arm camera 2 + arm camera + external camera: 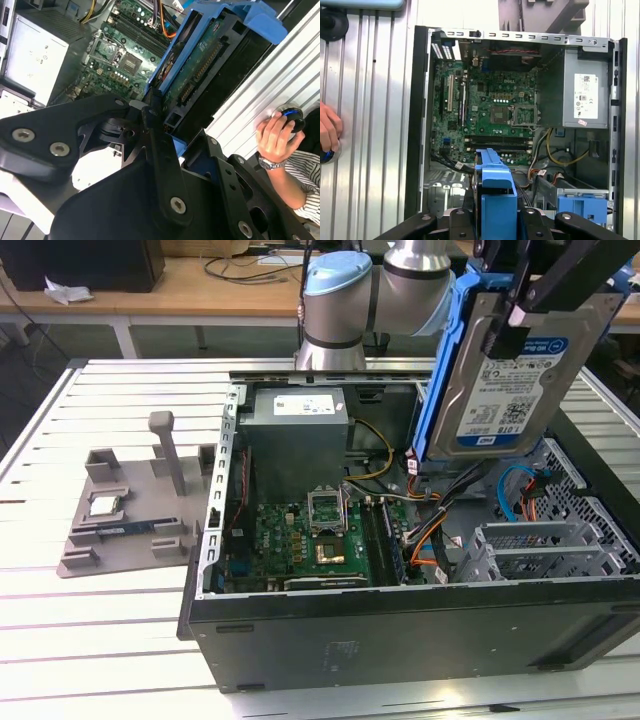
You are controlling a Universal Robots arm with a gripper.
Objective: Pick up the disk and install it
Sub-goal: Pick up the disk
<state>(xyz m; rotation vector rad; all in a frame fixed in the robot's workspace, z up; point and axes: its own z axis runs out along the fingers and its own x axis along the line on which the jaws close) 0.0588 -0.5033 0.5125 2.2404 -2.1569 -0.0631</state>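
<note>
**Disk (510, 390) held over the case (400, 625)**

Exterior view: the gripper (508, 330) clamps the disk on edge, above the case's wires (430, 530). Second wrist view: a hand (272, 137) rests on the table (295, 65) nearby. First wrist view: the board (490, 105) lies below.

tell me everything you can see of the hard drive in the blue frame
The disk, a flat silver-grey metal hard drive with a blue-and-white label, sits clipped in a blue plastic carrier frame. It hangs tilted, near upright, above the open black computer case, clamped by the black gripper. The second wrist view shows its circuit-board underside.
</note>
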